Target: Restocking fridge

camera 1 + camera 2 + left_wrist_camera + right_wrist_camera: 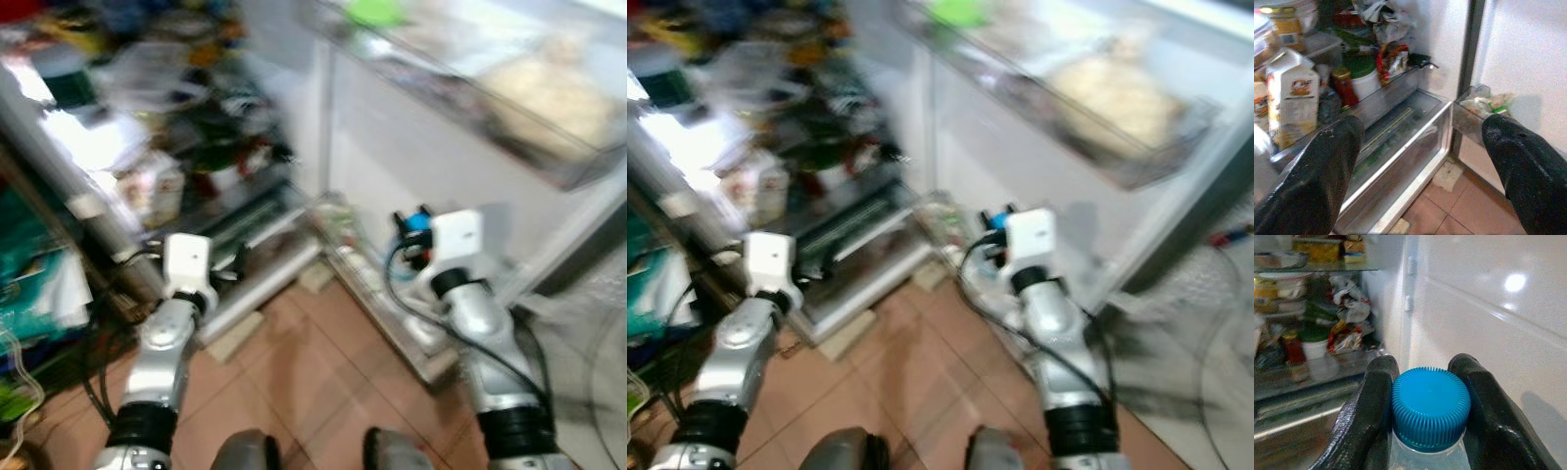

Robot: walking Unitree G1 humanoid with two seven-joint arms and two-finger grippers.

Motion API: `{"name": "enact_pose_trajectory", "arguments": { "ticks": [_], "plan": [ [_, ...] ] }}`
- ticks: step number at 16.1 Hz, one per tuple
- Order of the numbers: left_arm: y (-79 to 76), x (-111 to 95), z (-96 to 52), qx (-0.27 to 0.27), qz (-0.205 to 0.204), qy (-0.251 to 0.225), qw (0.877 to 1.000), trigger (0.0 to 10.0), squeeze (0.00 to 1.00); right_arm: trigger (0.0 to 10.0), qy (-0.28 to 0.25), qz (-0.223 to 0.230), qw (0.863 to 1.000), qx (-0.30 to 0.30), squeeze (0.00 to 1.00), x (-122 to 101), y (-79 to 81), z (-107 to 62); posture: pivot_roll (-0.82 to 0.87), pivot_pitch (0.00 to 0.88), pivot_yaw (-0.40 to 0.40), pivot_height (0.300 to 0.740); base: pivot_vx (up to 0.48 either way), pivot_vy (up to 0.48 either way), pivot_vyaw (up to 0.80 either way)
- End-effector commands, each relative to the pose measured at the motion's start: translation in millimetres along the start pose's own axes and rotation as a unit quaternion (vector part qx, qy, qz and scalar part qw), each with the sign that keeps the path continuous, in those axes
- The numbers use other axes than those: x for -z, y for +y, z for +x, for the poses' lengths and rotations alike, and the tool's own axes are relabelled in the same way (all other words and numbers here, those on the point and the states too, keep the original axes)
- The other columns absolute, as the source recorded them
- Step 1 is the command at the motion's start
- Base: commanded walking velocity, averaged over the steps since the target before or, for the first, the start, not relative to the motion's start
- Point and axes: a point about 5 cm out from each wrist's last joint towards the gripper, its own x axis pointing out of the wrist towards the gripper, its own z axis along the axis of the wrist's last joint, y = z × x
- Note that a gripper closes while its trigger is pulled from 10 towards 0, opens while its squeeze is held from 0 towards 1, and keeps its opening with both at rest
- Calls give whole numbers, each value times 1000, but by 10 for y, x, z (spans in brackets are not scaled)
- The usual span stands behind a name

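My right gripper (pixel 1424 374) is shut on the neck of a clear bottle with a ribbed blue cap (pixel 1430 406), one finger on each side. In the head view the cap (pixel 418 221) shows at the gripper, held low in front of the open fridge door (pixel 431 147). My left gripper (pixel 1420 127) is open with nothing between its fingers. It points at the fridge's lower shelf and the clear crisper drawer (pixel 1400 142). On that shelf stand a milk carton (pixel 1290 103), a red jar (pixel 1344 88) and a white tub with a green lid (pixel 1364 78).
The fridge shelves (pixel 167 117) on the left are crowded with packets. A low door bin (pixel 1479 105) holds wrapped items, and an upper door bin (pixel 534 113) holds a pale bag. Terracotta floor tiles (pixel 304 372) lie between my arms. The head views are blurred.
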Motion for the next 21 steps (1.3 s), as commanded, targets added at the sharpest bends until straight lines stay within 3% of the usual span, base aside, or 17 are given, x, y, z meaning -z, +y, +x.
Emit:
{"name": "enact_pose_trajectory", "arguments": {
  "ticks": [1, 4, 10, 21],
  "plan": [
    [70, 23, -18, -7, 6, 8, 1000, 10000, 0, 10000, -20, 2, 1000, -10, 0, -76, 62, 32, -5, 114, 23, 740, 0, 450, 0],
    [30, 4, -22, 8, 12, -4, 1000, 10000, 0, 10000, -20, 0, 1000, -8, 0, -77, 64, 31, -6, 115, 25, 740, 243, 349, 0],
    [0, 4, -8, 20, 14, -4, 1000, 10000, 0, 10000, -24, -6, 1000, 3, 0, -88, 32, 30, -10, 117, 28, 740, 127, 0, 0],
    [-28, 3, 1, 25, -1, -10, 1000, 10000, 0, 10000, -24, -14, 1000, 12, 0, -99, -10, 49, -12, 108, 21, 740, 319, 0, -48]
  ]
}}
